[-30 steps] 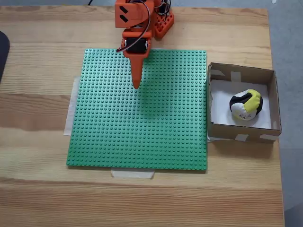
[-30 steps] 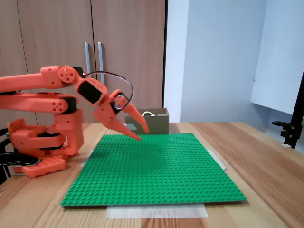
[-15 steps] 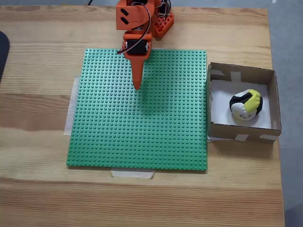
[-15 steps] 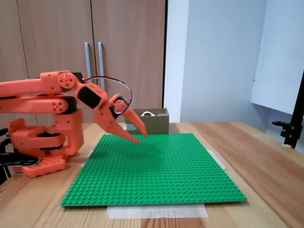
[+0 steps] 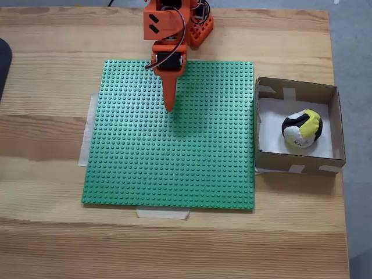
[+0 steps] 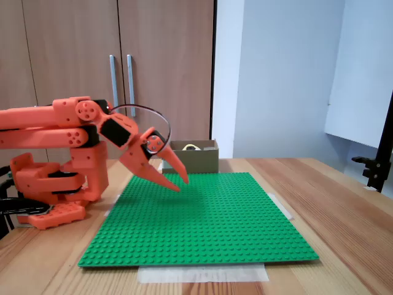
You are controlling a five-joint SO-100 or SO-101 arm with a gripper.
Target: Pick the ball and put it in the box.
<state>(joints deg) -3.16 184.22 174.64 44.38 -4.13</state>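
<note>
The ball [image 5: 302, 128], patched yellow, black and white, lies inside the brown cardboard box [image 5: 297, 89] on its white bottom, at the right of the table. From the side, the box [image 6: 199, 159] stands at the far end with the ball's top [image 6: 191, 147] peeking over its rim. My orange gripper [image 5: 168, 108] hovers over the far middle part of the green baseplate [image 5: 174, 163], well away from the box. In the side view the gripper [image 6: 182, 184] points down at the plate, its fingertips a narrow gap apart with nothing between them.
The arm's orange base [image 6: 52, 184] sits at the plate's far edge. White tape [image 5: 163, 213] pokes out from under the plate. A dark object [image 5: 3, 64] shows at the table's left edge. Bare wood surrounds the plate.
The arm has folded back and lowered a little; the gripper tip sank slightly toward the plate. Ball and box have not moved.
</note>
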